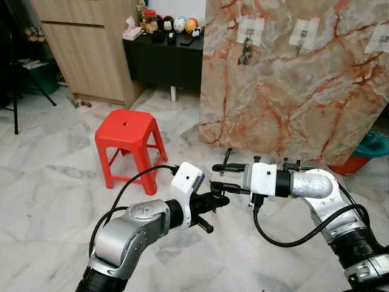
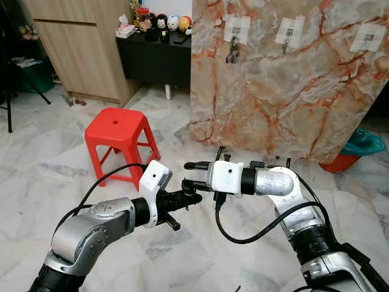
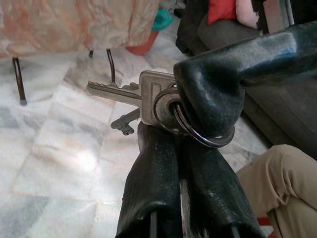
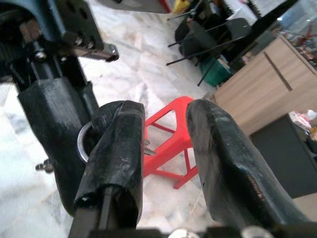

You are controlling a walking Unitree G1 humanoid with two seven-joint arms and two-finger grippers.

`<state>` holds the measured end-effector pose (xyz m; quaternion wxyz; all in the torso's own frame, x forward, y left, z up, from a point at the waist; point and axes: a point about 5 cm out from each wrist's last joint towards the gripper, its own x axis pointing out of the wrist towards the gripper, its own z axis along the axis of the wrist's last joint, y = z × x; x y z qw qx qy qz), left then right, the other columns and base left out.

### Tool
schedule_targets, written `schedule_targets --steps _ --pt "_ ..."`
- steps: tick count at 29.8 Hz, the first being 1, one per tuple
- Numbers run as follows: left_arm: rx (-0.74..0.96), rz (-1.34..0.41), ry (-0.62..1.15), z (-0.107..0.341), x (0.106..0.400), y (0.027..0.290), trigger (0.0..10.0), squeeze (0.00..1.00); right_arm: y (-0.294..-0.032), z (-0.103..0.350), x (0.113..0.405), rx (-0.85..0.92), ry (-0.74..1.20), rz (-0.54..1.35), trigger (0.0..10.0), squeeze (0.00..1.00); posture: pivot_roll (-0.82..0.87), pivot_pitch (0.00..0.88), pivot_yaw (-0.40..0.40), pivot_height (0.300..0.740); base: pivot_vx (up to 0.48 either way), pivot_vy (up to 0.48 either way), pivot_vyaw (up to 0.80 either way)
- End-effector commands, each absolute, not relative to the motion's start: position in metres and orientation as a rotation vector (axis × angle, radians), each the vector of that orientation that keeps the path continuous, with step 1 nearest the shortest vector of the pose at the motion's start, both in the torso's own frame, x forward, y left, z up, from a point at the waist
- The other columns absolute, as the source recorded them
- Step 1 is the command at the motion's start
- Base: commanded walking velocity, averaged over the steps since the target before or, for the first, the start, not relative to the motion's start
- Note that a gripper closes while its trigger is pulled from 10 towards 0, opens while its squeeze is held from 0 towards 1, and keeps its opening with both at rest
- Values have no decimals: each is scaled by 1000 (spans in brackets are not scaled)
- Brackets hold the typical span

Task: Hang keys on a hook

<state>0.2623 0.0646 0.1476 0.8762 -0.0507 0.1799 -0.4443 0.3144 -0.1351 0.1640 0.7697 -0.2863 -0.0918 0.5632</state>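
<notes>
the left end effector point(image 1: 220, 201) is clamped on the keys point(image 3: 143, 96), gripping them at the ring point(image 3: 185, 121). the right end effector point(image 1: 220, 177) meets it tip to tip, fingers apart, one finger point(image 4: 116, 148) poked through that ring. this looks like a hand-over. next, the right should secure the ring, the left release, then carry to a free hook point(image 1: 301, 38) on the marble board point(image 1: 292, 91) well ahead.

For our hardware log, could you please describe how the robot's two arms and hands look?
Both arms are silver metal with rounded joints, black cuffs and looping black cables. Each wrist carries a white boxy housing. The left hand and right hand each have two long, matte black fingers.
</notes>
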Motion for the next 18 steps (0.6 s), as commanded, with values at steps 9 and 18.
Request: schedule_targets --steps 9,18 --pt "-110 -1029 415 142 250 49 10000 0 -146 204 323 -362 -357 1053 10000 0 -1 0 -10 740 0 0 0" --pt "-18 -929 425 132 260 72 10000 0 -159 174 321 -452 -196 984 10000 0 -1 0 -6 740 0 0 0"
